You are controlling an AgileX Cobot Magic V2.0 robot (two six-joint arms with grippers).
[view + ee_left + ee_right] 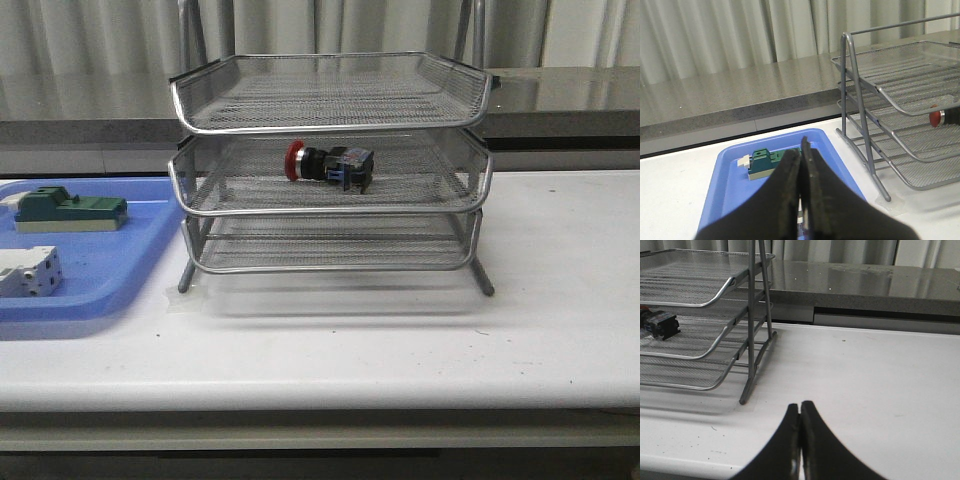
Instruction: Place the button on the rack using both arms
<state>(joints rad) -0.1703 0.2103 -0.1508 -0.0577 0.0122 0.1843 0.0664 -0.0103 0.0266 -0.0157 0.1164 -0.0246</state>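
Note:
The button (328,164), with red cap, black body and blue rear block, lies on its side in the middle tier of the silver wire rack (330,103). Neither arm shows in the front view. In the left wrist view my left gripper (801,146) is shut and empty above the blue tray, with the rack (900,95) and the button's red cap (936,118) off to one side. In the right wrist view my right gripper (800,407) is shut and empty over the white table, apart from the rack (705,305) and the button (659,325).
A flat blue tray (110,275) at the left holds a green block (68,209) and a white terminal block (28,272). The green block also shows in the left wrist view (767,161). A grey counter runs behind the white table (560,300).

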